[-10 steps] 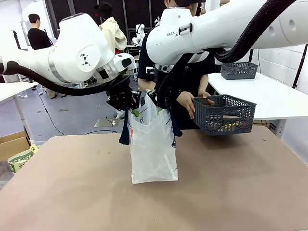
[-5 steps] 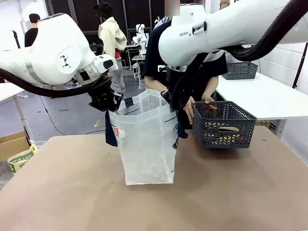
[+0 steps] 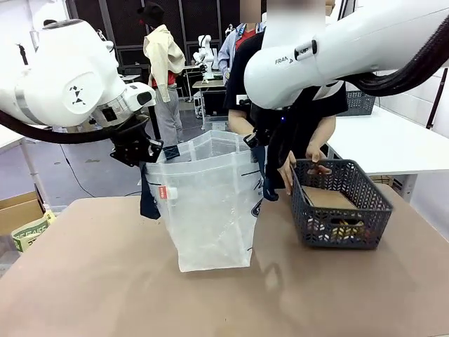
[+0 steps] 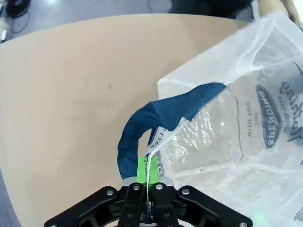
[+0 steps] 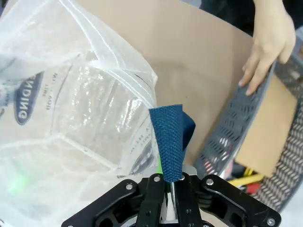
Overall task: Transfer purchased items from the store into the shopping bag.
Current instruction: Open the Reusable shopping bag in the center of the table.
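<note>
The left gripper (image 4: pixel 147 172) is shut tight on the top edge of the shopping bag (image 3: pixel 210 210), right where one navy strap (image 4: pixel 156 118) meets the thin plastic. Its green pads (image 4: pixel 141 169) pinch the plastic flat. The right gripper (image 5: pixel 169 182) is shut too, and it holds the other strap (image 5: pixel 173 137) on the far side of the bag's mouth. Between them the mouth is pulled wide open, and the bag stands upright near the middle of the worktop (image 3: pixel 91 281).

Just beside the bag, on the robot's right, sits a dark grey mesh basket (image 3: pixel 342 235). A person's hand (image 3: pixel 287 172) rests on the basket's rim on the side nearest the bag. Inside lie a flat brown pack (image 3: pixel 328 198) and some small yellow pieces (image 5: pixel 244 179).

So the bag is open and ready — that part looks done. I can see no goods through its plastic, and the things I can see lie in the basket. I think the moving has not begun, so all of it is left to do.
</note>
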Motion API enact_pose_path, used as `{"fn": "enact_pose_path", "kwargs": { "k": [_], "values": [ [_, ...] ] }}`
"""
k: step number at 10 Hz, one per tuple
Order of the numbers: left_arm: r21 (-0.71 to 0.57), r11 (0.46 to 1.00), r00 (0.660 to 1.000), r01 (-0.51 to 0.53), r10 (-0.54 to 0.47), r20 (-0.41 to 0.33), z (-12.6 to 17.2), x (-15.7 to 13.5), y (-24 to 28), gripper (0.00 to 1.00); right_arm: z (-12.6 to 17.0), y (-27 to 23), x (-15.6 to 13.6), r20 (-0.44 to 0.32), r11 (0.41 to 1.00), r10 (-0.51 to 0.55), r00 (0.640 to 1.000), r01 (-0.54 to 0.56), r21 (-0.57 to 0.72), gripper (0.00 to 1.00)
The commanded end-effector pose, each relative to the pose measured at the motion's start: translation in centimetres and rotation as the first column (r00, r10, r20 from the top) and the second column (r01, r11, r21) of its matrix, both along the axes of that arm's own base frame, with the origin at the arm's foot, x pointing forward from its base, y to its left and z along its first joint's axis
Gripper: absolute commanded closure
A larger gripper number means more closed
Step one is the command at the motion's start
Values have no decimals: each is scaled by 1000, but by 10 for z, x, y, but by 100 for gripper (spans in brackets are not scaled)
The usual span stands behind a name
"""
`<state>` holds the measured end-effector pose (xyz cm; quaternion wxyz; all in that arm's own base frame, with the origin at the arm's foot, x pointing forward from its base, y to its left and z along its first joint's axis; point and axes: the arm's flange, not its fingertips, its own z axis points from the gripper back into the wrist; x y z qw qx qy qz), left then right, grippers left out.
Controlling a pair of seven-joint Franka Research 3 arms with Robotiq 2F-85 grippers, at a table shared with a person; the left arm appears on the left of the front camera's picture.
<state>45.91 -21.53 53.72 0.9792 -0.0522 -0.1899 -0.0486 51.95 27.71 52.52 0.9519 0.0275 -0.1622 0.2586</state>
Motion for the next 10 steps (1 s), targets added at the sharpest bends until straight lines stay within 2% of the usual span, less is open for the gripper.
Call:
{"fn": "enact_pose_path", "kwargs": {
  "k": [1,3,7,8,9,10],
  "values": [
    [40,992,992,-119,117,44,3,-9,8,100,-9,-15,-11,49,998,62,997,-61,-26,100],
    [49,993,993,-109,107,41,4,-10,15,100,-7,-17,-12,52,996,84,995,-82,-45,100],
    [90,996,1000,-23,22,16,-1,-10,13,100,-5,-14,-7,-5,987,135,991,-134,-85,100],
    [94,996,1000,0,-1,7,-3,-10,13,100,-7,-15,-6,-3,984,145,989,-144,-101,100],
    [55,996,998,64,-64,14,-3,-10,10,100,-8,-10,-7,19,977,202,979,-200,-77,100],
    [57,998,1000,-30,29,7,-2,-10,8,100,-6,-7,-10,2,991,118,993,-118,-55,100]
  ]
}}
